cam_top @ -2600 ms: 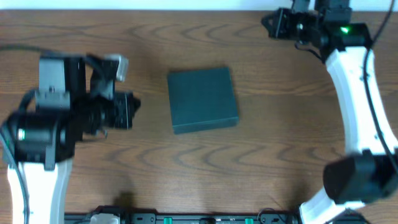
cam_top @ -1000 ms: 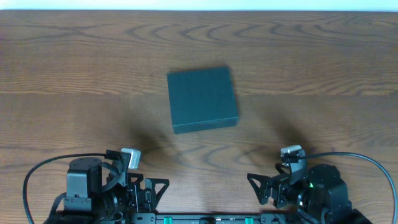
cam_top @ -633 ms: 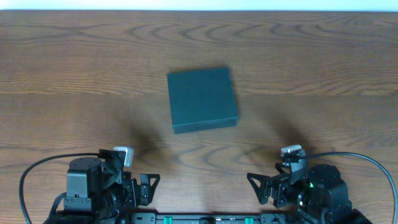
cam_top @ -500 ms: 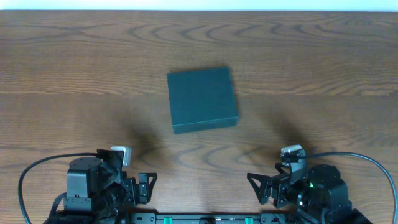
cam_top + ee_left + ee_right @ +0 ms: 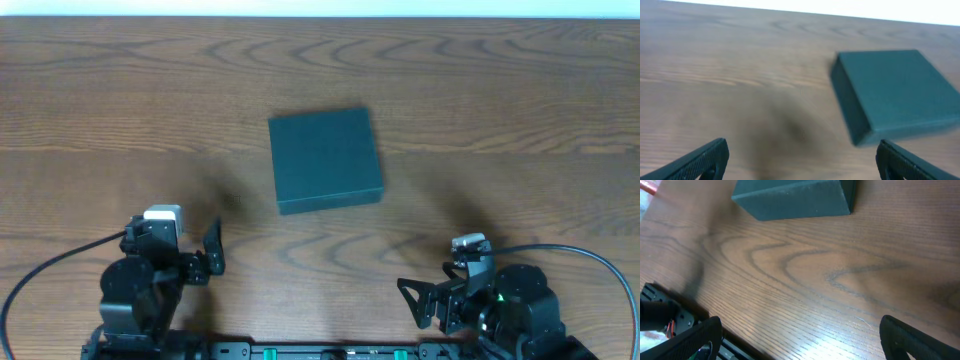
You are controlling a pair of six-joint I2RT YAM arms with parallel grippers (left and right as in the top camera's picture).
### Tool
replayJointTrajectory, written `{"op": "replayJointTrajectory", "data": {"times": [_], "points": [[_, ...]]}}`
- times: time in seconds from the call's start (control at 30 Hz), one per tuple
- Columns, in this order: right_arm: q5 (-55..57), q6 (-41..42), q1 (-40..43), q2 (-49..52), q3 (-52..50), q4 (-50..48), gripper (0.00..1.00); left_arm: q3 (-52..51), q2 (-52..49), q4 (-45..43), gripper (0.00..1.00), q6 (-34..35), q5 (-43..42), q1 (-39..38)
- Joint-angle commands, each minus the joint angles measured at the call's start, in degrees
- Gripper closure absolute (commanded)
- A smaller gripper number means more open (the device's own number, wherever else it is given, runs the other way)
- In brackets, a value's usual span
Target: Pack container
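Wood-grain table (image 5: 500, 120) with a white strip (image 5: 320, 8) along its far edge. A black rail (image 5: 330, 352) with green fittings runs along the near edge.

The container (image 5: 326, 160), lid shut, lies flat on the bare wood. It is ahead of the left gripper (image 5: 802, 150) and to its right, well apart. It is also ahead of the right gripper (image 5: 800, 327), slightly to the left and well apart. Both grippers stand spread wide, with nothing between the fingers, and only wood shows in each gap.

Compared with half a second ago, the left arm has swung up from the rail, so its gripper now faces the container instead of pointing sideways. The right arm and the container have not moved. About two and a half seconds ago both arms reached far out over the table.

The left wrist view is soft with blur, and dark shadow smears the wood beside the container. In the right wrist view the container is cut off by the top edge. A reddish scrap (image 5: 647, 185) in the upper left corner is too cropped to identify. Only the fingertips (image 5: 710, 157) enter each wrist view, at the lower corners. The lid seam and the contents cannot be made out.
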State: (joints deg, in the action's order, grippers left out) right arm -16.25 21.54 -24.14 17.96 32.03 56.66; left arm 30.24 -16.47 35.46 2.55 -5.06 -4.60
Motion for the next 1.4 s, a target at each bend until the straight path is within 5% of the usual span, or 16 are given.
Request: {"op": "replayJointTrajectory", "data": {"times": [0.0, 0.6, 1.37], "points": [[0.2, 0.7, -0.3, -0.4, -0.3, 0.0, 0.01, -5.9, 3.7, -4.6, 0.05, -1.3, 8.4, 0.1], [0.2, 0.7, -0.3, -0.4, -0.3, 0.0, 0.01, -21.4, 16.3, -12.9, 0.05, -1.3, 9.6, 4.3], [0.2, 0.7, -0.3, -0.4, -0.3, 0.0, 0.01, -23.8, 16.3, -13.7, 0.05, -1.3, 8.5, 4.3]]}}
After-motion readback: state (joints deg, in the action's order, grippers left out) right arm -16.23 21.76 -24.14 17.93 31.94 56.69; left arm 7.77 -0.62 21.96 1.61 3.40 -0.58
